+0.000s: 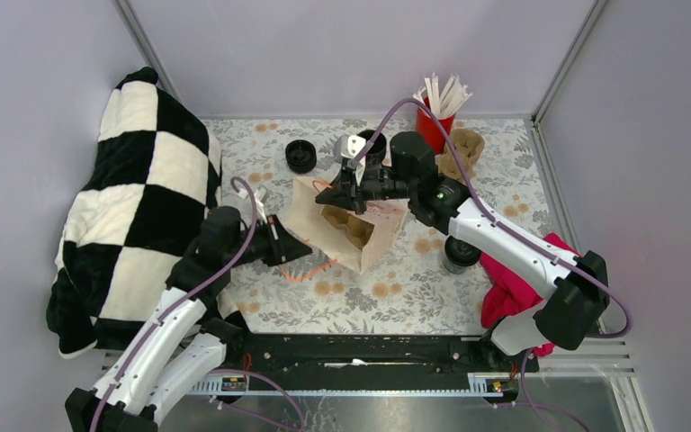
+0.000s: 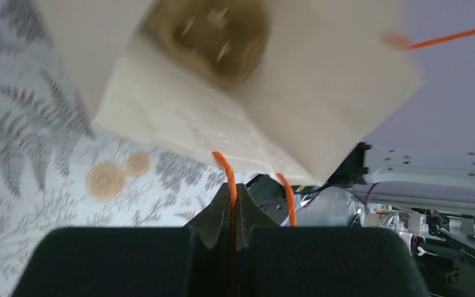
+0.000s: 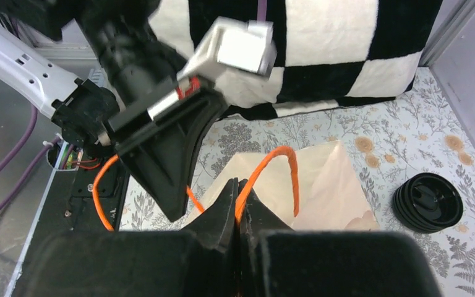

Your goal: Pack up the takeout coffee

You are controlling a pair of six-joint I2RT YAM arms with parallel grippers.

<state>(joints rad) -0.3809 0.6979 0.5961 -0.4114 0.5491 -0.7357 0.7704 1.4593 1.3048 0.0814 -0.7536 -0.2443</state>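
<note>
Coffee off to the right of both grips: takeout coffee (image 1: 461, 255) upright on the floral table (image 1: 387, 306), near the paper bag (image 1: 360, 238) yet apart from it, just beside the right forearm and partly shaded by it. Dark round top there, probably the lid, though too small in the overhead view to swear to.

Left gripper (image 1: 304, 252) pressed together on the near orange handle (image 2: 231, 185), cord running straight down between the closed tips in the left wrist view. Right gripper (image 1: 331, 198) pinched shut on the far orange handle (image 3: 295, 185), loop arching up out of the tips. Bag mouth thus stretched open between the two, facing upward, with a brown pulp carrier (image 1: 353, 229) already lying inside.

Key relation for the coming move: cup on the right-hand side of the bag, toward the near edge from the right gripper, back along that arm's own forearm. Far closer to the right arm than to the left, with the whole bag standing between cup and left gripper. Long axis vertical, so best taken from the side or from above around the lid, then carried leftward and lowered into the mouth. Likely to require letting go of the far handle first, leaving the left grip alone to keep the bag from slumping shut; worth watching for a knock from the forearm while swinging back.
</note>
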